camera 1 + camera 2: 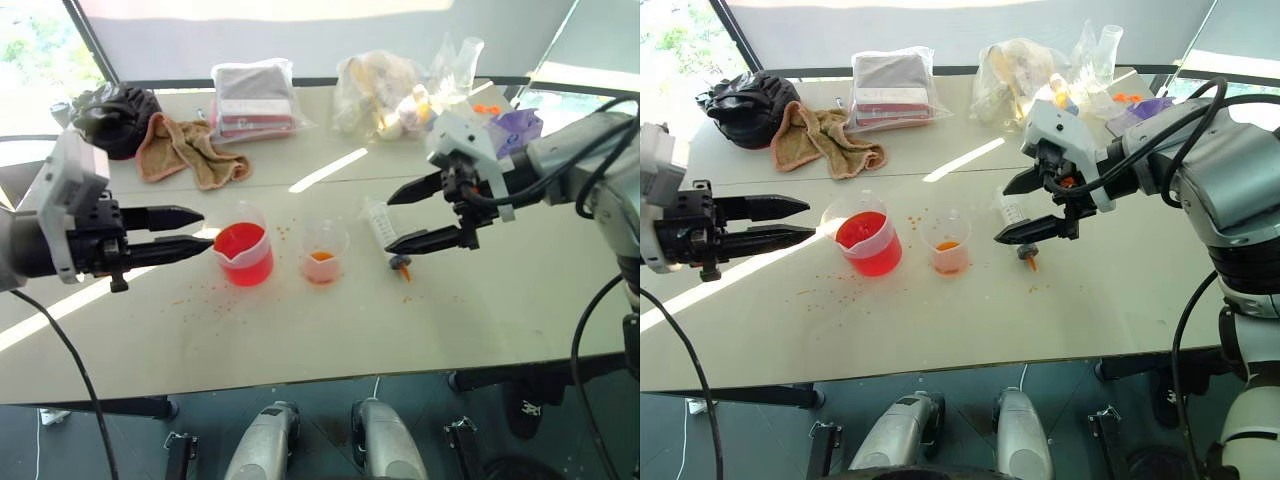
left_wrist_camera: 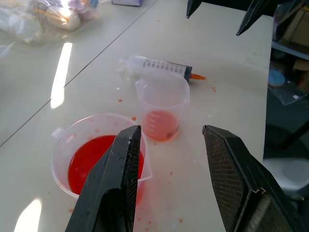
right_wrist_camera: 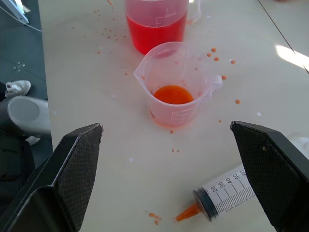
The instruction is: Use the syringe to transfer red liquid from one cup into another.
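The syringe (image 1: 381,226) lies flat on the table, its orange tip (image 3: 187,211) toward the front edge. My right gripper (image 1: 389,224) hangs open just above it, one finger on each side, touching nothing. The cup of bright red liquid (image 1: 243,254) stands left of centre. A smaller cup (image 1: 323,252) with a thin orange-red layer in its bottom stands between that cup and the syringe. My left gripper (image 1: 207,229) is open and level, its fingertips a little left of the red cup and clear of it.
Red drops speckle the table (image 1: 300,330) around both cups. Along the far side lie a black bag (image 1: 115,115), a brown towel (image 1: 190,150), a plastic bag of boxes (image 1: 255,100), a bag of small items (image 1: 385,95) and a purple packet (image 1: 520,125).
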Robot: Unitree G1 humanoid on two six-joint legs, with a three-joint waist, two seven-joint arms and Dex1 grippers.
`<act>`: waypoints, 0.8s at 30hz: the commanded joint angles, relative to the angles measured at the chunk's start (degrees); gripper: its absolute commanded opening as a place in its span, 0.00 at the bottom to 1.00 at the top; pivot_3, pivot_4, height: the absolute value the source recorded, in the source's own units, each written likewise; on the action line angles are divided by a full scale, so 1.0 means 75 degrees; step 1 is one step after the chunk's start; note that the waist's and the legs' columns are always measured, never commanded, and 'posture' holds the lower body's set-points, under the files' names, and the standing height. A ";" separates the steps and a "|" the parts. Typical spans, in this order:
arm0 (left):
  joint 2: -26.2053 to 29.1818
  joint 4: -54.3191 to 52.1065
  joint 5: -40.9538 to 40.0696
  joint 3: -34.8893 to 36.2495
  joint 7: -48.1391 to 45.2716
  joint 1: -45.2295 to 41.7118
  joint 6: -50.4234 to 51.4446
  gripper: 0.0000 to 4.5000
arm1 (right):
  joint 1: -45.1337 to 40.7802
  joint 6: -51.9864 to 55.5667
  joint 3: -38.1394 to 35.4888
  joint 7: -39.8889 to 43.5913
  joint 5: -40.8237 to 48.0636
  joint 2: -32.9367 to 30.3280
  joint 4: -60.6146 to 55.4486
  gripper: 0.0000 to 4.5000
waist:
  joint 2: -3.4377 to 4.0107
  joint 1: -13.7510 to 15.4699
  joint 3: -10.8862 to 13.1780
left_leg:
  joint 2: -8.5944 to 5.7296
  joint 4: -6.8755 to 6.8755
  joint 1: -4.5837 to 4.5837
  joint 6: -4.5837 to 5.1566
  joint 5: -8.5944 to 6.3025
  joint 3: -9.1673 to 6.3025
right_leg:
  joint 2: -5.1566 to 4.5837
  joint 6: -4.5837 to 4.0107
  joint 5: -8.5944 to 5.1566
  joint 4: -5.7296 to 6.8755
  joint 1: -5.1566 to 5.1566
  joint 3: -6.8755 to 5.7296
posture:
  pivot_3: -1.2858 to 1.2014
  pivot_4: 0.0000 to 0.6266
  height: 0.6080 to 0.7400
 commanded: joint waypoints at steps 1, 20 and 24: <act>0.0051 -0.0195 -0.0067 0.0179 0.0109 0.0051 0.0031 0.48 | -0.0042 0.0162 -0.0176 0.0010 0.0157 0.0046 -0.0116 0.98 | 0.0000 -0.0001 0.0000 | 0.0000 0.0000 0.0000 0.0000 0.0000 0.0000 | 0.0000 0.0000 0.0000 0.0001 0.0000 0.0000 | 0.52 0.24 0.97; -0.0214 -0.0089 -0.0065 -0.0180 0.0426 -0.0224 -0.0265 0.48 | -0.0327 0.0553 0.0457 -0.0629 -0.0707 0.0266 0.0590 0.98 | -0.0002 0.0002 -0.0001 | -0.0001 0.0006 0.0000 0.0000 0.0000 0.0000 | 0.0000 -0.0001 0.0000 0.0002 0.0002 0.0000 | 0.52 0.24 0.97; -0.0284 -0.0057 0.0025 -0.0272 0.0448 -0.0303 -0.0377 0.48 | -0.0950 0.1504 0.0833 -0.1327 -0.1074 0.0827 0.1389 0.98 | -0.0001 -0.0016 -0.0002 | 0.0000 0.0005 0.0001 -0.0001 0.0000 0.0001 | 0.0001 -0.0004 0.0000 0.0004 -0.0001 0.0003 | 0.52 0.24 0.97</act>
